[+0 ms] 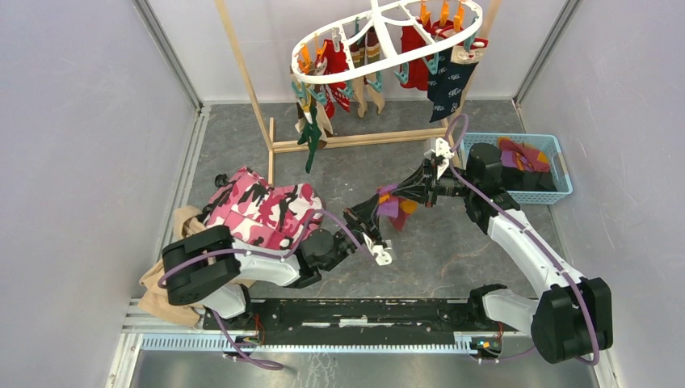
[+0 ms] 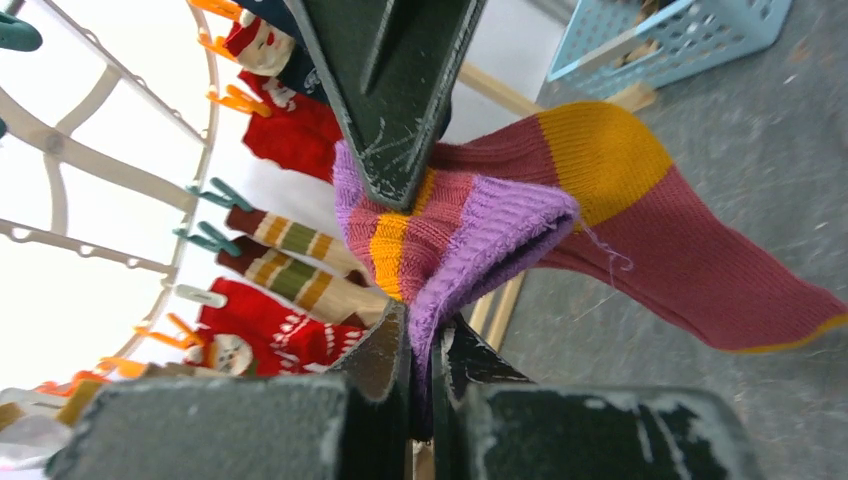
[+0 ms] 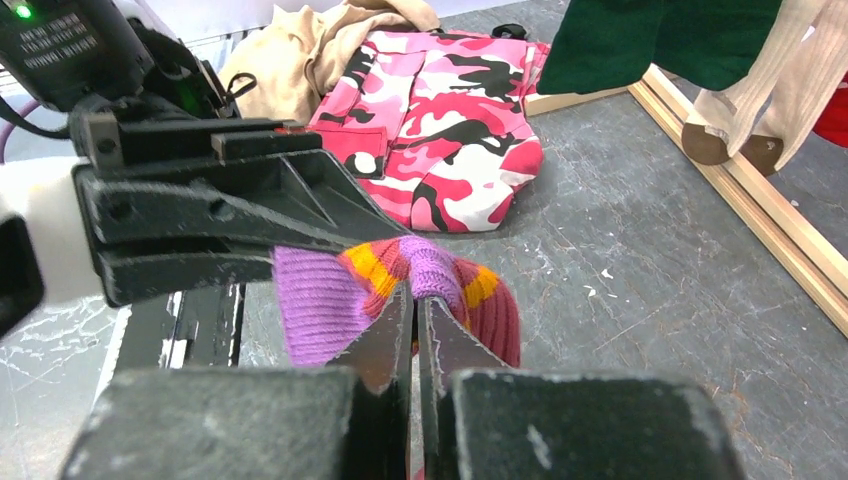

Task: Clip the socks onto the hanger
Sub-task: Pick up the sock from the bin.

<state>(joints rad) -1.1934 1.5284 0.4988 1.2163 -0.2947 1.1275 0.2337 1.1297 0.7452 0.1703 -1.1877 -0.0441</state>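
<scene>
Pincers: two, both clamped on one sock; the left pincer bites its purple cuff, the right pincer the striped part just beside.
Held sock: maroon with yellow bands, in the air above the counter (foot end hanging free).
Hanger: one white oval ring, at the back by the wooden rack.
Clipped socks: too bunched to count.
Basket: one, blue, at right.
Cloths: two at left, the pink camouflage cloth and the tan cloth.
</scene>
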